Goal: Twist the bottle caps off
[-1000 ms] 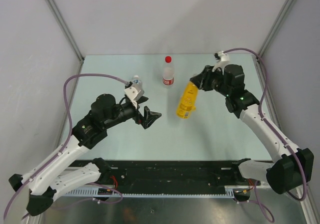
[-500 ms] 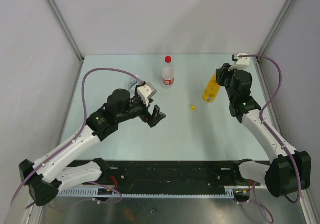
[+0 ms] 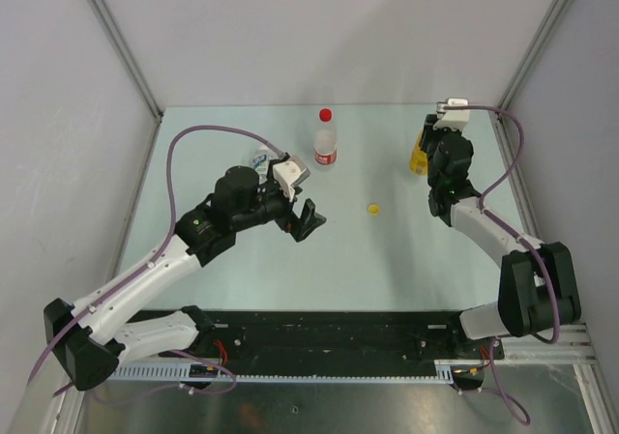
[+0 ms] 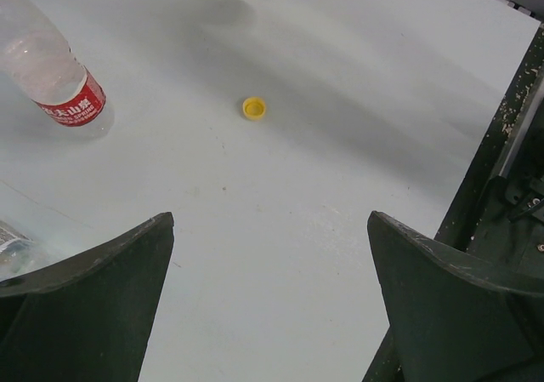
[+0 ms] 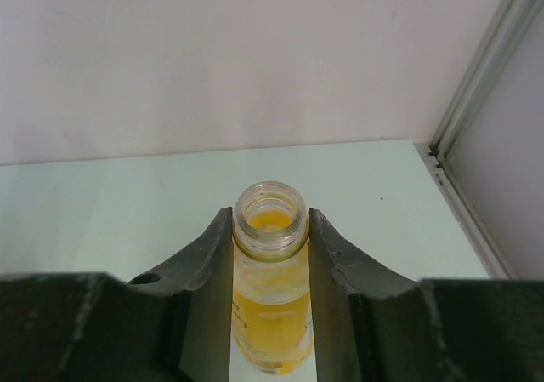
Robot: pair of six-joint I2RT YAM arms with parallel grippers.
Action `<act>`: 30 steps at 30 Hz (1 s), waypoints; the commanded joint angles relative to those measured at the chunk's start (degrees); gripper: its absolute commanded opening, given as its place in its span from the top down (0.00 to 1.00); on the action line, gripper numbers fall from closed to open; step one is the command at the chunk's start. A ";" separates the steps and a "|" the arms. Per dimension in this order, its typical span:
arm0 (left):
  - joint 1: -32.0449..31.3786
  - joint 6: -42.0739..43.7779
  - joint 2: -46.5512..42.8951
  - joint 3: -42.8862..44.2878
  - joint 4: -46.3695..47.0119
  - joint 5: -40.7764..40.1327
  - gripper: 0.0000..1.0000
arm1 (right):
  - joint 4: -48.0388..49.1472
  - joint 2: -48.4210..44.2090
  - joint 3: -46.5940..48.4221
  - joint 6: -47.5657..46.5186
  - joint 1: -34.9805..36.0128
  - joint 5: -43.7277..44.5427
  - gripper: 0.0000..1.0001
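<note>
The yellow-liquid bottle (image 5: 270,288) is upright above the back right of the table, its neck open and capless, and my right gripper (image 5: 270,220) is shut on its neck. From above, that bottle (image 3: 417,154) shows just left of the right gripper (image 3: 428,152). A yellow cap (image 3: 372,208) (image 4: 253,107) lies loose mid-table. The red-label bottle (image 3: 327,146) (image 4: 53,76) stands at the back with its red cap (image 3: 326,115) on. The blue-label bottle (image 3: 261,159) is partly hidden behind the left wrist. My left gripper (image 3: 308,221) (image 4: 270,220) hangs open and empty, left of the yellow cap.
The enclosure's grey walls and metal corner posts (image 3: 537,43) stand close to the right gripper. A black rail (image 3: 329,332) runs along the near table edge. Purple cables (image 3: 208,134) loop above both arms.
The right gripper carried the yellow-liquid bottle from mid-table to the back right and turned it upright. The yellow cap now lies on the table. The left gripper moved slightly right.
</note>
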 commanded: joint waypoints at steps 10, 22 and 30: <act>-0.01 1.91 1.70 2.42 1.99 -0.70 0.00 | 23.48 11.55 -1.46 -4.39 -0.20 6.43 1.00; -0.03 1.86 1.39 2.44 2.01 -1.50 0.00 | 24.13 15.03 -1.73 -1.70 1.20 9.91 0.66; -0.01 2.12 0.31 1.64 2.03 -2.65 0.01 | 21.11 14.89 -1.70 0.29 1.83 10.96 0.51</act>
